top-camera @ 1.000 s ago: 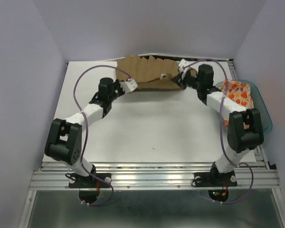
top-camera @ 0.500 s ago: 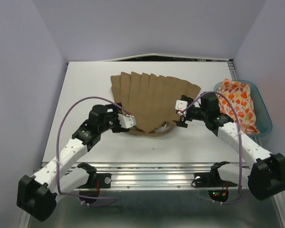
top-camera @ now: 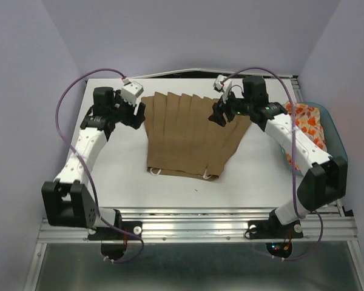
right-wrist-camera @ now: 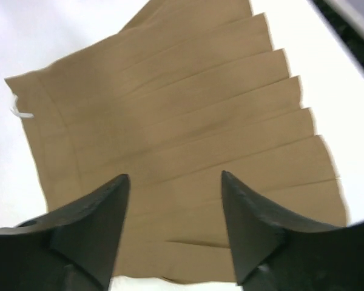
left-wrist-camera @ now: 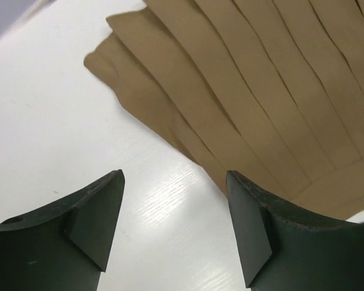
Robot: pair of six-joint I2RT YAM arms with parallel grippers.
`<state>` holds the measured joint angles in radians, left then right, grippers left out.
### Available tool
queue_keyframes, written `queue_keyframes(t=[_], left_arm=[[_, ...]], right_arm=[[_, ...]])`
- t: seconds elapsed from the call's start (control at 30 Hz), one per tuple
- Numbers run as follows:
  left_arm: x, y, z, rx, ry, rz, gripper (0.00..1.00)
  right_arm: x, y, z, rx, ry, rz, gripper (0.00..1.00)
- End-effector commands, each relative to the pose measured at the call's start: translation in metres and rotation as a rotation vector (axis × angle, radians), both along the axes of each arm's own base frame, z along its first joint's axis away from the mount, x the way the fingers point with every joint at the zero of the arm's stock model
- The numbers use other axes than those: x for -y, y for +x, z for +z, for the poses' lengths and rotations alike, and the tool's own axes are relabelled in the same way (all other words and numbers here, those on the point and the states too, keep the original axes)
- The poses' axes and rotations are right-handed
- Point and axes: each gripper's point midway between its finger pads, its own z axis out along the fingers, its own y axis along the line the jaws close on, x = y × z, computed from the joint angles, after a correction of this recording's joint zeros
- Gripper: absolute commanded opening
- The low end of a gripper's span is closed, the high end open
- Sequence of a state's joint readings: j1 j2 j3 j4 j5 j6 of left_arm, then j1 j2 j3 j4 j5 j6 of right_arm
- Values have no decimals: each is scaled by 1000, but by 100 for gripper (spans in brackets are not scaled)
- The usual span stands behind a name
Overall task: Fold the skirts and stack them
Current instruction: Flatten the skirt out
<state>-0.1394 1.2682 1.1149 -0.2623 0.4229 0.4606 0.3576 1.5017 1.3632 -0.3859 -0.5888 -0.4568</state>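
**Open grippers flank a spread skirt, and the fold could go crooked**

The tan skirt (top-camera: 185, 136) lies flat in the middle of the tabletop (top-camera: 121, 176), waistband toward the arms and pleated hem at the far side. The left gripper (top-camera: 135, 112) hangs wide and empty over bare tabletop just beside the far-left hem corner. The right gripper (top-camera: 221, 115), less wide but also empty, is over the cloth, inside its far-right edge. The leaf-print skirt (top-camera: 304, 121) waits in the teal tub (top-camera: 341, 154) at the right.

The mismatch is the risk. Lowered and closed from here, the left gripper may catch nothing or only one layer. The right, if lowered first, may pinch a pleat mid-panel and bunch it. Unequal grips would likely drag the hem askew, fan the pleats open and leave a lopsided fold, poor footing for a second skirt.
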Motion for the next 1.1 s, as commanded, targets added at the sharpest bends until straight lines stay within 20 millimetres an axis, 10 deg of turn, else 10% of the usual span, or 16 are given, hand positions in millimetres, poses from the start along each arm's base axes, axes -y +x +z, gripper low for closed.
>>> queue_keyframes(t=[0.0,0.23,0.43,0.73,1.07], left_arm=[[13,37,-17,-249,-320,134,79],[-10,124,-65,-346,-459,392,76],[-32,178,-129,-454,-588,546,72],[-9,186,-173,-575,-734,501,69],[-12,191,-166,-515,-743,507,68]], right_arm=[[-33,-13,-25,-300,58,-37,61],[-79,-19,-65,-367,-5,-11,54],[-95,-63,-131,-404,-138,80,50],[-149,-83,-140,-319,-133,141,71],[-227,-77,-138,-494,-21,-101,73]])
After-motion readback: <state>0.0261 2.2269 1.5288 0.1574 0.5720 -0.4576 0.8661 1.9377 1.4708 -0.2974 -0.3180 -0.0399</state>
